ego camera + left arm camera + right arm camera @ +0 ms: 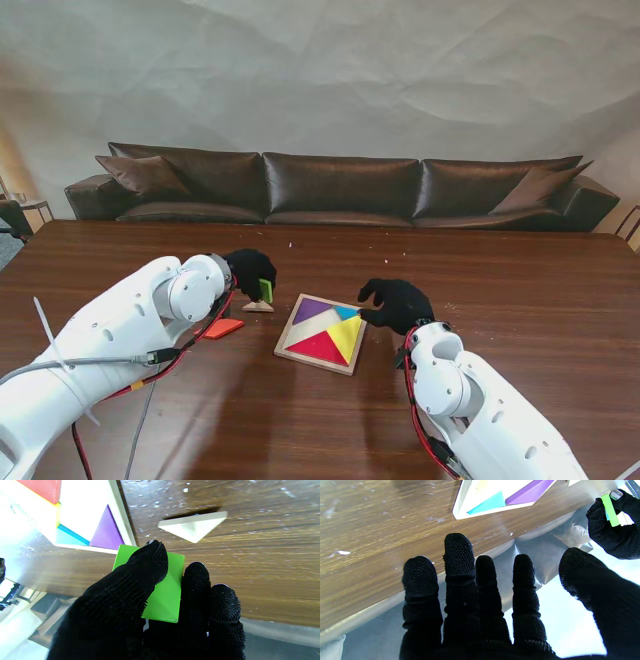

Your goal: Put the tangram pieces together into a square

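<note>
A lounge or meeting room: a long dark leather sofa (340,187) (with cushions) behind a wide wooden counter (520,290), against a pale wall (330,70).

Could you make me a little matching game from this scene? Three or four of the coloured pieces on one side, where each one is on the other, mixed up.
Things:
1. green square
2. orange piece
3. pale wooden triangle
4. purple triangle

Places:
A. inside the wooden tray
B. pinched in the left hand
C. loose on the table, just by the left hand
D. flat on the table beside the left forearm

Pairs: 1-B, 2-D, 3-C, 4-A
</note>
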